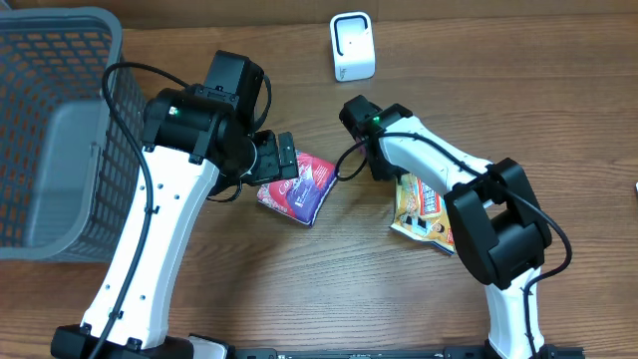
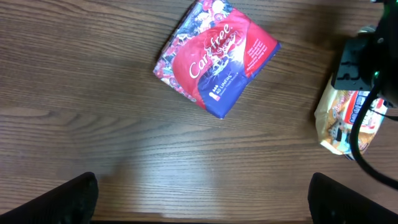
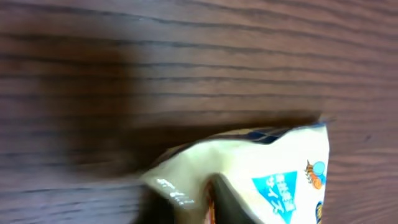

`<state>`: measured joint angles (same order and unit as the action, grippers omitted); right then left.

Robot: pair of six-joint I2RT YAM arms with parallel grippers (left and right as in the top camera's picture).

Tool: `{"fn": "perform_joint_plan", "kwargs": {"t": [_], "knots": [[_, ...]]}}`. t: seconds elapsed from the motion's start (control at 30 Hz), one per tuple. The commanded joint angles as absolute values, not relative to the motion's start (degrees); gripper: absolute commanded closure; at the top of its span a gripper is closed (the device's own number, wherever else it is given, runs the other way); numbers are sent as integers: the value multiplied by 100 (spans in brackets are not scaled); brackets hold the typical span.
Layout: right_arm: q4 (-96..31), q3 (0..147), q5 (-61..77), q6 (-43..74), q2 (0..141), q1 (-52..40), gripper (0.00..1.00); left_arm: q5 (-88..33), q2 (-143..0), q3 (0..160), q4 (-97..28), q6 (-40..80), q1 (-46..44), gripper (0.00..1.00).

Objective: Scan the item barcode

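Observation:
A cream and orange snack packet (image 1: 427, 211) lies on the wooden table right of centre. My right gripper (image 1: 389, 172) sits at the packet's upper-left edge. In the right wrist view the packet (image 3: 267, 158) is blurred and its edge folds over a dark finger (image 3: 227, 205), so the gripper (image 3: 208, 208) looks shut on it. A red and purple Carefree packet (image 1: 299, 186) lies flat at centre. My left gripper (image 1: 271, 160) hovers at its left edge. It stands open (image 2: 202, 202), and the Carefree packet (image 2: 217, 59) lies ahead of the fingers. The white scanner (image 1: 352, 47) stands at the back.
A grey mesh basket (image 1: 50, 130) fills the back left corner. Bare wood lies between the two packets and along the table's front. In the left wrist view the right arm (image 2: 367, 56) covers part of the snack packet (image 2: 336, 124).

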<state>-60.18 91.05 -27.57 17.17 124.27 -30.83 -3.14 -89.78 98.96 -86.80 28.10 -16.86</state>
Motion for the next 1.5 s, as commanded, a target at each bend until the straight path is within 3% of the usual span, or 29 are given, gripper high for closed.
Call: {"fn": "perform_joint_plan", "kwargs": {"t": [0.0, 0.2, 0.47, 0.7, 0.83, 1.1, 1.2, 1.23, 1.27, 1.33, 1.4, 1.47], "knots": [[-6219, 9321, -2867, 2119, 12431, -2993, 96, -274, -8914, 9974, -8672, 2720, -1691, 0], [-7336, 10932, -2082, 2296, 12425, -2818, 96, -274, -8914, 9974, -8672, 2720, -1691, 0], [-8796, 13107, 429, 1796, 12420, -2130, 96, -274, -8914, 9974, -8672, 2720, -1691, 0], [-8772, 12182, 1573, 1452, 12431, -952, 96, -274, -8914, 9974, -8672, 2720, -1691, 0], [-8632, 11229, 604, 1457, 12431, -200, 96, -274, -8914, 9974, -8670, 2720, -1691, 0], [-9524, 11203, -82, 1455, 12418, 722, 96, -274, -8914, 9974, -8672, 2720, -1691, 0], [-9712, 11236, -193, 1452, 12381, 779, 80, -274, -8914, 9974, -8672, 2720, -1691, 0], [-9712, 11236, -196, 1452, 12363, 779, 69, -274, -8914, 9974, -8672, 2720, -1691, 0], [-9712, 11236, -244, 1455, 12355, 779, 40, -274, -8914, 9974, -8672, 2720, -1691, 0], [-9712, 11236, -405, 1452, 12355, 779, 25, -274, -8914, 9974, -8672, 2720, -1691, 0], [-9712, 11236, -353, 1450, 12348, 779, 25, -274, -8914, 9974, -8672, 2720, -1691, 0], [-9712, 11236, -141, 1299, 12333, 773, 41, -274, -8914, 9974, -8672, 2720, -1691, 0]]}}
